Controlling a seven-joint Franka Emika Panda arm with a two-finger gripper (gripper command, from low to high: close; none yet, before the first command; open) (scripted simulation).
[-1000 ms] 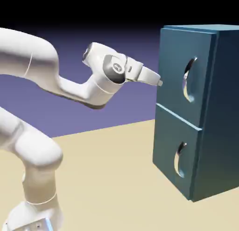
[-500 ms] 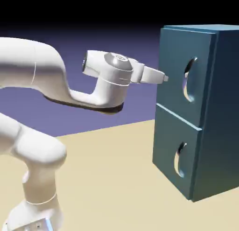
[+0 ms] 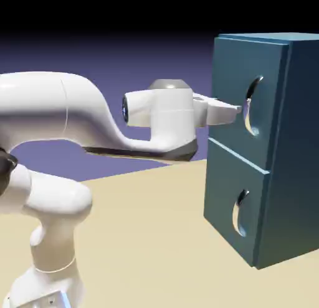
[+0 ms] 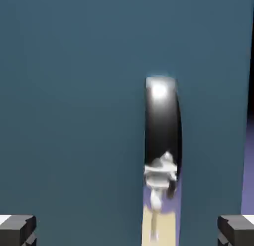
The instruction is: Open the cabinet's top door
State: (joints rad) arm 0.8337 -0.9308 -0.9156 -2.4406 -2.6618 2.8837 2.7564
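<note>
Exterior view: the cabinet [image 3: 265, 145] is parked on the right of the tan table [image 3: 149, 238], and the top door [image 3: 246, 104] is seen shut, flush above the lower panel [image 3: 237, 210]; the gripper [image 3: 235, 108] is held level, tips just at the door's silver handle [image 3: 252, 107], though contact can't be made out; in the hand view the door [image 4: 74, 116] fills nearly everything, the handle [image 4: 161, 130] is seen right of centre, and the two fingertips [image 4: 17, 229] are spread wide apart with nothing gripped between them.
</note>
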